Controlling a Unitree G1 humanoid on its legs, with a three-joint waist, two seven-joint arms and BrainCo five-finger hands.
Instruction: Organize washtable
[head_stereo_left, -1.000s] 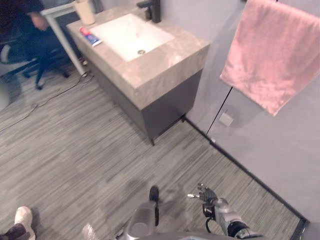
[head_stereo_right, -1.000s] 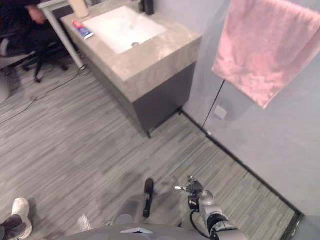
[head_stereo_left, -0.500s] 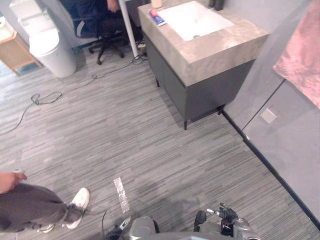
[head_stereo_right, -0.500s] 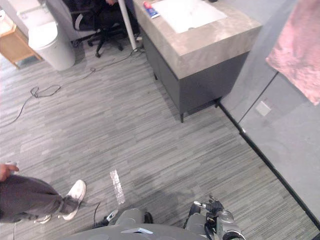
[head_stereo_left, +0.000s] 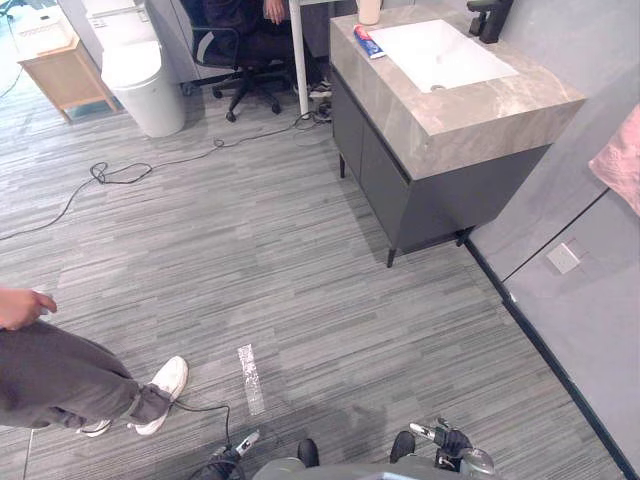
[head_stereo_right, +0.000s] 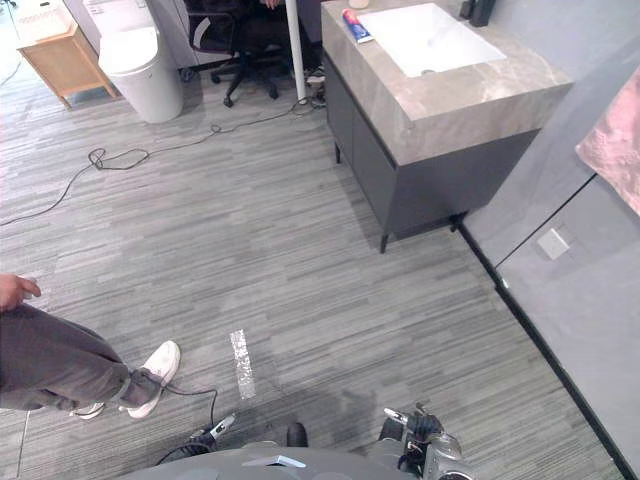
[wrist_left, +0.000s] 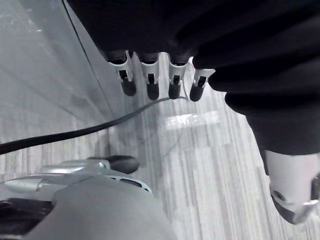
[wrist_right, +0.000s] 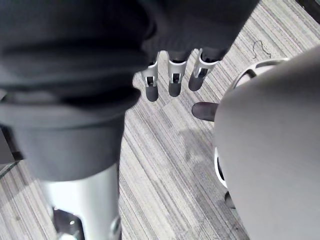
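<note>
The washtable (head_stereo_left: 485, 108) stands far off at the upper right, a stone-topped dark cabinet with a white sink (head_stereo_left: 440, 55). On its far left edge lies a red and blue toothpaste tube (head_stereo_left: 367, 41), with a beige cup (head_stereo_left: 369, 10) behind it. A black faucet (head_stereo_left: 488, 18) rises at the back of the basin. My right hand (head_stereo_left: 450, 441) hangs low by my side, well short of the washtable, its fingers (wrist_right: 172, 80) straight and holding nothing. My left hand's fingers (wrist_left: 150, 82) hang straight over the floor, empty too.
A pink towel (head_stereo_left: 622, 165) hangs on the grey wall at the right. A person's leg and white shoe (head_stereo_left: 160, 385) stand at the left. A seated person on a black office chair (head_stereo_left: 245, 45), a white toilet (head_stereo_left: 148, 85) and a wooden cabinet (head_stereo_left: 65, 70) are at the back. A cable (head_stereo_left: 120, 172) lies on the floor.
The camera has swung, so the washtable now sits further up and to the right and more floor shows at the left. Both hands stay low and empty.
</note>
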